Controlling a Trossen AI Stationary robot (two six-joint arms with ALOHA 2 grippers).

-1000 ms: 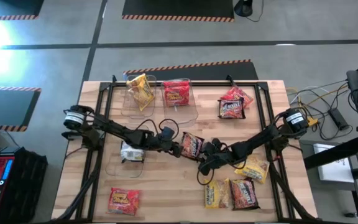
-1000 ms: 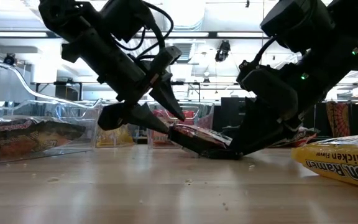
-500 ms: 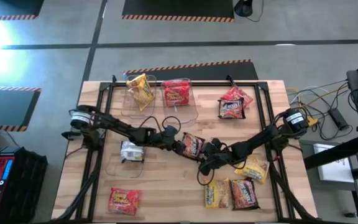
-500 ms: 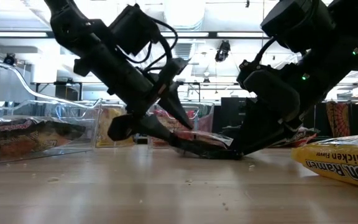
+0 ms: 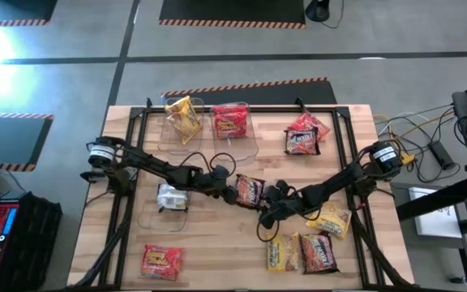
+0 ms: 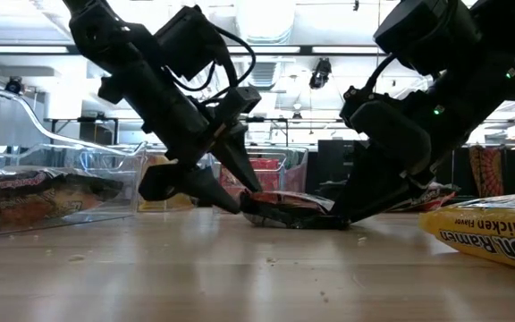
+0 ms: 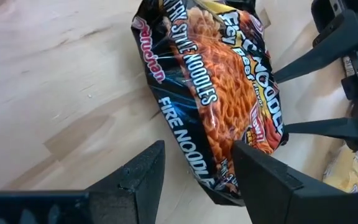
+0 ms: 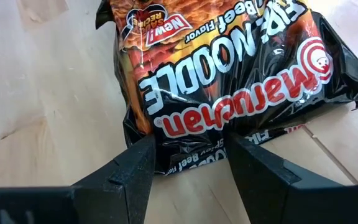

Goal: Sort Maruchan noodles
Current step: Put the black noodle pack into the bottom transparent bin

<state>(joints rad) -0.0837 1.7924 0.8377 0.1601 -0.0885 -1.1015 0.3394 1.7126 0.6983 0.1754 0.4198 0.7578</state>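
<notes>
In the high view, a dark Fire Noodle packet lies near the middle of the wooden table, with both arms reaching in toward it. The left gripper meets the packet from the frame's left and the right gripper from the frame's right, so the packet sits between the two. Other packets are spread around: a yellow packet and a red packet in the clear bins at upper centre, a red and dark pair at upper right, a silvery packet at left, a red one at lower left, and three more at lower right.

In the low view, the packet lies flat on the wood at centre frame. The left gripper comes down on its left end and the right gripper on its right end (both low, at the tabletop).

In the left wrist view, the two dark fingers stand spread, and the packet's lower corner lies between them, one finger on each side of it.

In the right wrist view, the fingers are also spread, and the packet's crimped edge sits in the gap, just touching both; whether they squeeze it I cannot tell.
</notes>
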